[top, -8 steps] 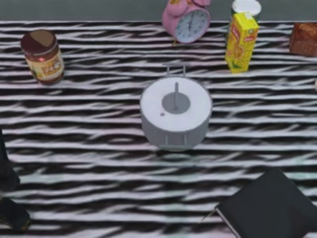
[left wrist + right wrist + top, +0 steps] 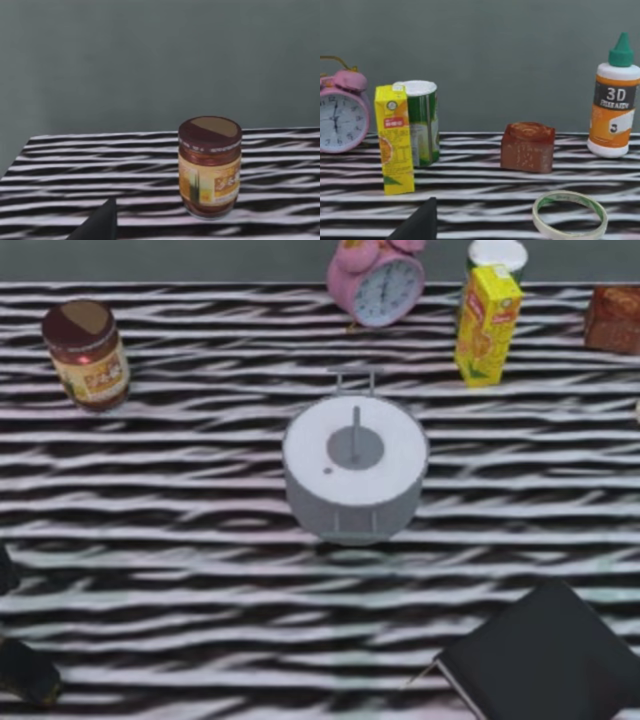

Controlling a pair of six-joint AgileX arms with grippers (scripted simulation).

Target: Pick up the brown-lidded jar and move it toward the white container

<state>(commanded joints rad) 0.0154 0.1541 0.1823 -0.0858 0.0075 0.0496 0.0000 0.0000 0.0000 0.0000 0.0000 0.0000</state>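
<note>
Left pincer (image 2: 22, 670) lower at near-left edge, grip untellable, brown-lidded jar (image 2: 86, 353) well apart, far-left, upright.

In the top view the left arm (image 2: 22, 665) is cut off at the lower left edge, its jaws hidden; the brown block (image 2: 613, 318) is clipped at the upper right.

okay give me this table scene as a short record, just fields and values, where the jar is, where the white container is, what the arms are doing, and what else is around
jar: brown-lidded jar, upright, far left of the table, nothing holding it
target: white container, centre of the table, apart from the jar
left arm: left gripper at the near left edge, well short of the jar
right arm: out of the top view, idle
far edge: pink alarm clock, yellow juice carton, green can, brown block
right side: glue bottle, tape roll
surface: striped cloth
</note>
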